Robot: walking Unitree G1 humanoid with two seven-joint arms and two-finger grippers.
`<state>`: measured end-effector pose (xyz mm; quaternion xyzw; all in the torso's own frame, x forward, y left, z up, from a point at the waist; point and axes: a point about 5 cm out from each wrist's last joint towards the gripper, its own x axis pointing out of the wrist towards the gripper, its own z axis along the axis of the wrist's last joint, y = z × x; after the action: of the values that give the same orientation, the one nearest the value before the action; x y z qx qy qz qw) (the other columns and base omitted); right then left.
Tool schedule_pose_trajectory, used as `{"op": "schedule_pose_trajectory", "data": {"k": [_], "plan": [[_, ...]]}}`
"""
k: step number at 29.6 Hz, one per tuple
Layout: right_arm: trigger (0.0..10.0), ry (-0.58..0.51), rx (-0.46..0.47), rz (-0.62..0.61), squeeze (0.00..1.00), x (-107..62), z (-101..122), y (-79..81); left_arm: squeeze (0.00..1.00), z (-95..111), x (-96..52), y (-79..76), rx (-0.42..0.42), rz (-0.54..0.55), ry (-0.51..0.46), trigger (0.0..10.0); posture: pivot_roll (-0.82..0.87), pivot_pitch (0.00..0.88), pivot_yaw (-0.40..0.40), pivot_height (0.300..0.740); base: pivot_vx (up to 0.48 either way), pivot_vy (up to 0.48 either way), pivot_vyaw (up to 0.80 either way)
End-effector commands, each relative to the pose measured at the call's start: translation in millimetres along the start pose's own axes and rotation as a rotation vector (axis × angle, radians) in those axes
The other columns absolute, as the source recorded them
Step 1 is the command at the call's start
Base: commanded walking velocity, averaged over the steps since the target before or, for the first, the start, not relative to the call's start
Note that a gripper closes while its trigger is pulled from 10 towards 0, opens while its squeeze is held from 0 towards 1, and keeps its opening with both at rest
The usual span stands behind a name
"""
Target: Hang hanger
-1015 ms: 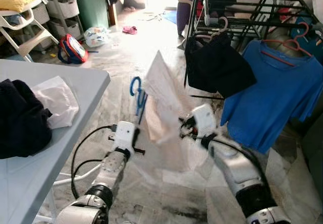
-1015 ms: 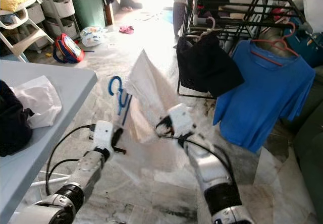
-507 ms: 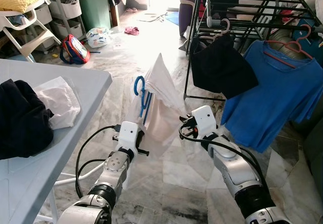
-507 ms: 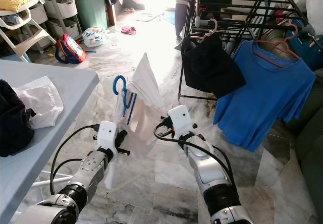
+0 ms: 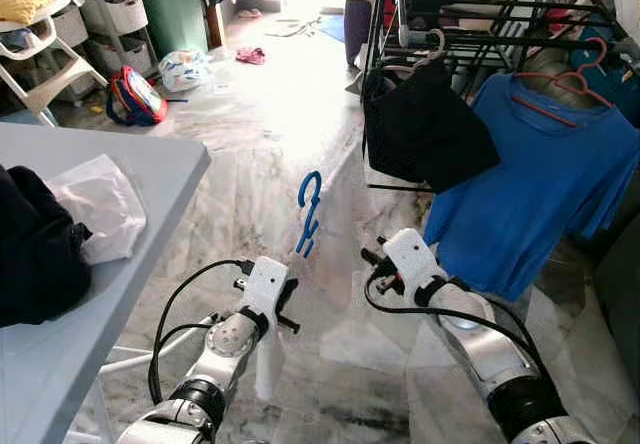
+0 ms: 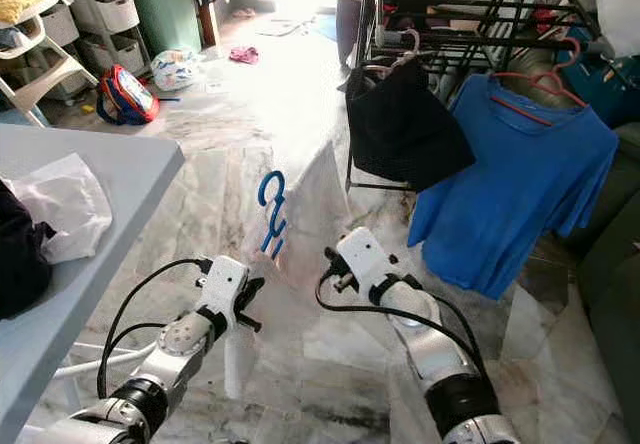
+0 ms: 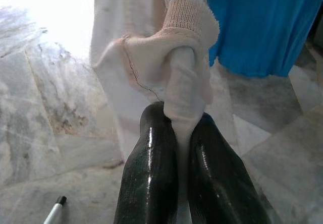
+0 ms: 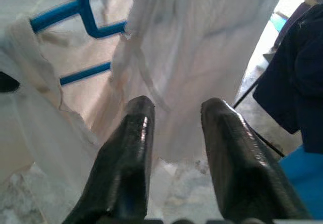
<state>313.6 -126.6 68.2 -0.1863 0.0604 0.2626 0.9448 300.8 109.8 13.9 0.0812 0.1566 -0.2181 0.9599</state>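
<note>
A blue hanger (image 5: 309,214) stands upright in front of me with a white garment (image 7: 151,62) draped on it, washed out against the bright floor. My left gripper (image 7: 179,120) is shut on a bunched fold of that garment, and a strip of cloth (image 5: 265,364) hangs below it. My right gripper (image 8: 174,108) is open just to the right of the hanger, with the garment (image 8: 192,47) and the hanger's blue bars (image 8: 85,72) a short way beyond its fingers. The black drying rack (image 5: 480,4) stands at the upper right.
On the rack hang a black garment (image 5: 425,129) and a blue T-shirt (image 5: 520,179) on a red hanger. A grey table (image 5: 150,179) at my left holds dark clothes (image 5: 30,254) and a white cloth (image 5: 95,204). A red-blue bag (image 5: 132,99) lies on the marble floor.
The hanger and white garment sit lower than before, and the cloth no longer stands up as a tall peak. Both arms have come a little lower and closer together.
</note>
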Motion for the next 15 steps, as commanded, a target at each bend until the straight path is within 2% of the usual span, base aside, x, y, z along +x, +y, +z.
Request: {"op": "schedule_pose_trajectory", "data": {"k": [1,4,5,7,10,12,15], "plan": [[10.0,0.012,0.009,-0.013,1.0,-3.5,-10.6,6.2,0.0,-5.0,-2.1,-3.1,0.003,-0.01,0.008,10.0,-0.03,0.092,-0.002,0.74,0.0,0.0,0.0],[10.0,0.018,0.016,-0.031,1.0,-4.7,-15.1,7.9,0.0,-8.7,-3.7,-4.2,-0.005,-0.009,0.019,10.0,-0.03,0.089,-0.002,0.74,0.0,0.0,0.0],[10.0,0.036,0.051,-0.11,1.0,-8.9,-27.6,8.5,0.0,-18.5,-8.1,-6.9,-0.034,-0.003,0.045,10.0,-0.03,0.085,-0.002,0.74,0.0,0.0,0.0],[10.0,0.039,0.06,-0.122,1.0,-9.6,-29.4,8.3,0.0,-19.6,-8.6,-7.3,-0.037,-0.002,0.047,10.0,-0.03,0.085,-0.002,0.74,0.0,0.0,0.0],[10.0,0.088,0.16,-0.27,1.0,-18.7,-48.2,2.2,0.0,-33.9,-15.0,-4.7,-0.087,0.05,0.113,10.0,-0.02,0.081,-0.004,0.74,0.0,0.0,0.0],[10.0,0.124,0.15,-0.306,1.0,-23.0,-56.6,1.8,0.0,-40.4,-17.9,-3.9,-0.119,0.063,0.145,10.0,-0.02,0.078,-0.005,0.74,0.0,0.0,0.0],[10.0,0.208,0.199,-0.372,1.0,-33.7,-76.1,3.9,0.0,-52.4,-25.0,-3.1,-0.109,0.077,0.196,10.0,-0.02,0.072,-0.006,0.74,0.0,0.0,0.0]]}}
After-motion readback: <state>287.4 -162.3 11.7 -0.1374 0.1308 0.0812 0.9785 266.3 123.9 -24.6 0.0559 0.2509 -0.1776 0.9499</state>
